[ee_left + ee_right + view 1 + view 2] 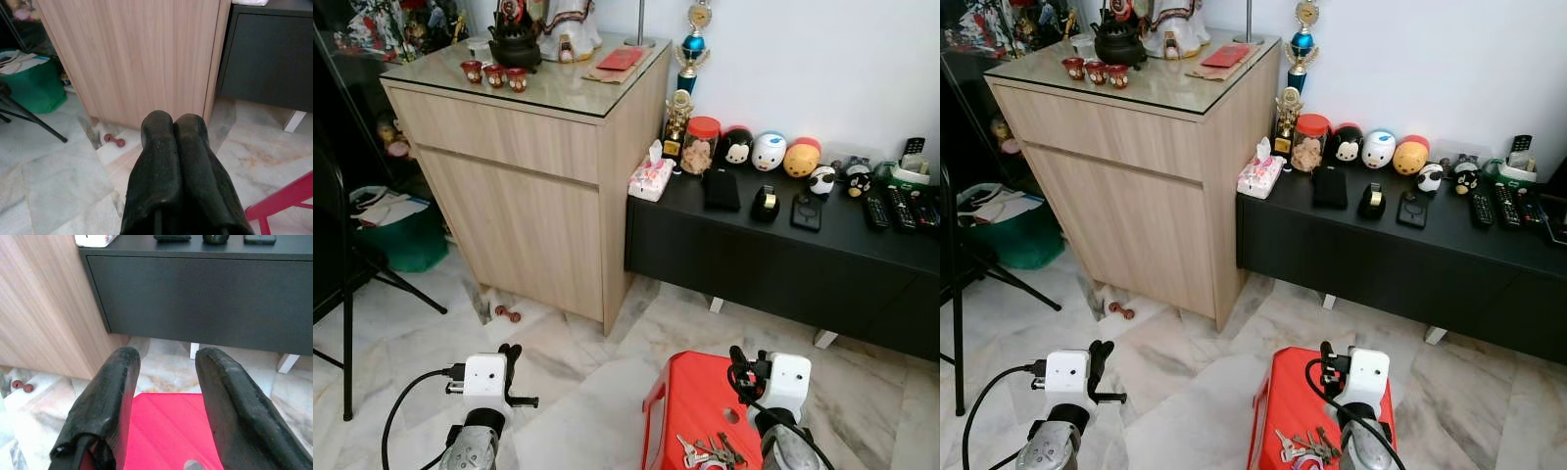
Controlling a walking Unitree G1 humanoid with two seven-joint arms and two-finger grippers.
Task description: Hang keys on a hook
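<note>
The keys on the red stool look light, loose and jangly, so pinch the ring; the right tool, spread, hovers above the stool, and the left tool is pressed together

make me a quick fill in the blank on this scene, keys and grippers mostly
1. The keys lie on top of a ____ stool.
2. The left gripper has its fingers pressed ____.
3. The right gripper hangs over the stool with its fingers ____.
4. The tissue box sits on the black cabinet beside the ____ cabinet.

Missing words: red; together (shut); apart (open); wooden
</note>
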